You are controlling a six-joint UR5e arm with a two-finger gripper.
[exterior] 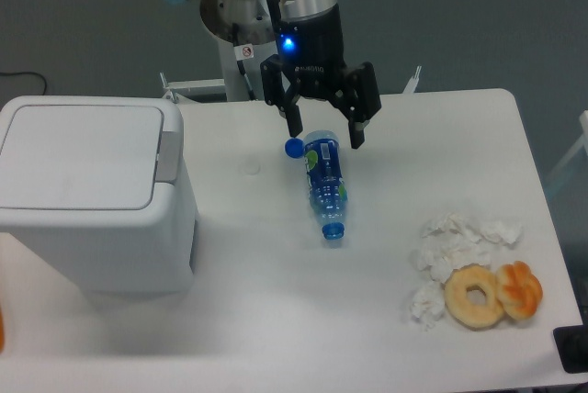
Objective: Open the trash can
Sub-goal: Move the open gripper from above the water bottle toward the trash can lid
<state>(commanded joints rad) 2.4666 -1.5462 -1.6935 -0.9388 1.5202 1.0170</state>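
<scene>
While my black two-finger gripper hangs with its fingers spread, grasping nothing, the large white boxy plastic trash can stands well to its left, lid shut. Directly under it lies a clear blue-capped plastic bottle (easily knocked); a low sweep could roll it.

trash can left edge cropped, bottle label unreadable

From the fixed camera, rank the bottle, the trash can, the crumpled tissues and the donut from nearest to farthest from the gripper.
Measured from the gripper, which hangs open at the table's far side:
1. Bottle, lying just below the fingertips.
2. Trash can, at the image left, lid shut.
3. Crumpled tissues, near right.
4. Donut, just beyond the tissues, near the front edge.
</scene>
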